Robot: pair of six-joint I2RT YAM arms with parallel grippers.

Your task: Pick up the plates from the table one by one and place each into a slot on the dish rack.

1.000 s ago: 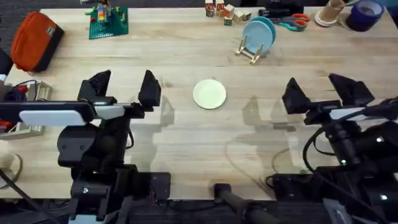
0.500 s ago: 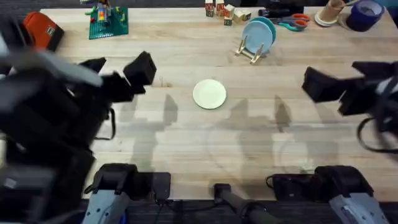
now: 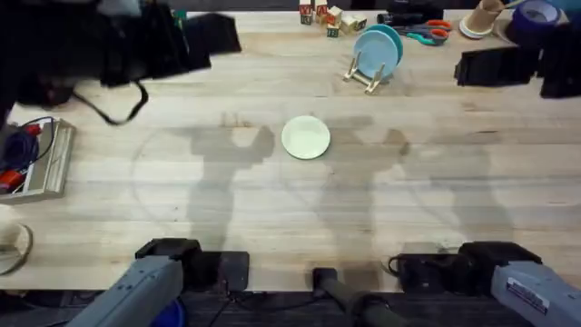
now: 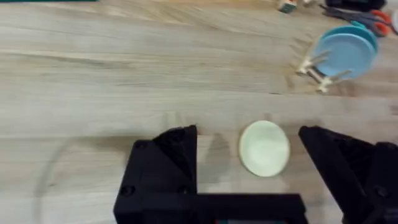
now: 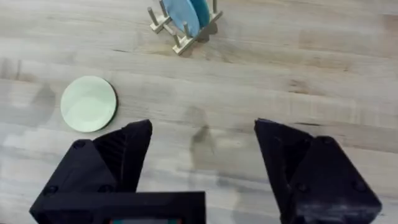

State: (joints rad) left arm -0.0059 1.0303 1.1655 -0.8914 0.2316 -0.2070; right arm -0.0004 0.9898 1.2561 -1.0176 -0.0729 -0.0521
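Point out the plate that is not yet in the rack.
The cream-yellow plate, lying flat alone mid-table. The light blue plate and the teal plate stand upright in the dish rack.

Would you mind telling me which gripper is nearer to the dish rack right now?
Right. The right gripper hangs open off to the side of the dish rack, while the left gripper, also open, is farther off, beyond the cream plate.

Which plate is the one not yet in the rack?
On the light wood table, look near the middle, nearer the arms than the dish rack. The cream-yellow plate lies flat and alone, while the blue plates stand upright in the rack.
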